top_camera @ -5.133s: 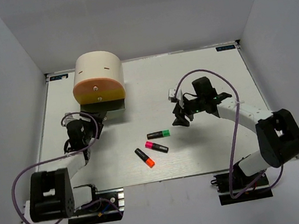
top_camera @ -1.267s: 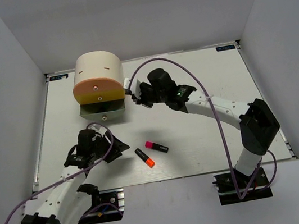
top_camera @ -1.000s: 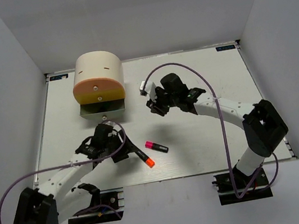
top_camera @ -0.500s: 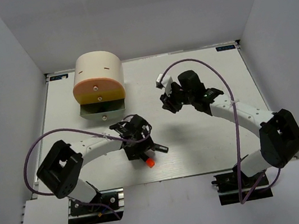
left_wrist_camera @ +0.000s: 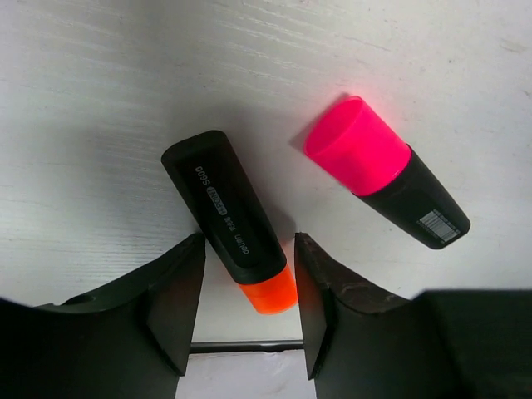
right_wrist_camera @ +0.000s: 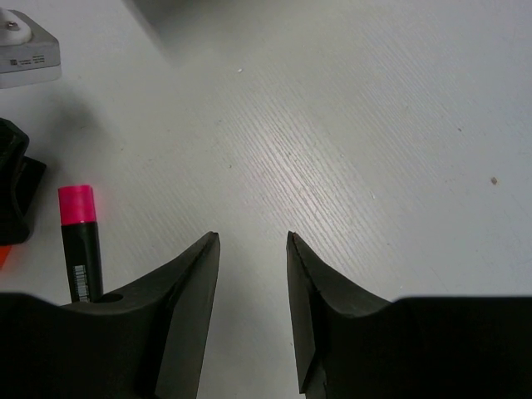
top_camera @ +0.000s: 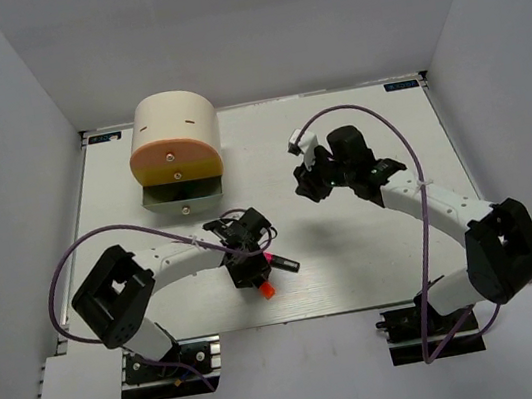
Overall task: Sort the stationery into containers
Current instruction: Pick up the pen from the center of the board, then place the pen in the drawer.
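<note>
Nearest to me, the left arm bends in from its base and across to the middle of the white surface [top_camera: 376, 253]. Its end effector [left_wrist_camera: 249, 249] points down over the orange highlighter [left_wrist_camera: 233, 220]. The two fingers [left_wrist_camera: 179, 299] stand apart, one on each side of the black barrel just above the orange cap. They sit very close to the barrel, but a thin gap shows on either side, so it is straddled rather than clamped. The highlighter lies flat on the surface at a slant, with its cap toward the near edge.

Just beside it, to the right, lies the pink highlighter [top_camera: 281, 263]. It is also flat and slanted, apart from the orange one and outside the left fingers. Its pink cap points toward the left end effector, and a small barcode label sits at the other end of the barrel.

Further back and to the right, the right end effector [right_wrist_camera: 251, 241] is over bare surface. Its jaws are apart with nothing between them, and it is well apart from both highlighters.

At the far left stands the cream drum [top_camera: 173, 123]. It has an orange front section with a small knob, and a duller yellowish section below, with a grey-green drawer at the bottom that juts forward. I cannot make out what is inside.
</note>
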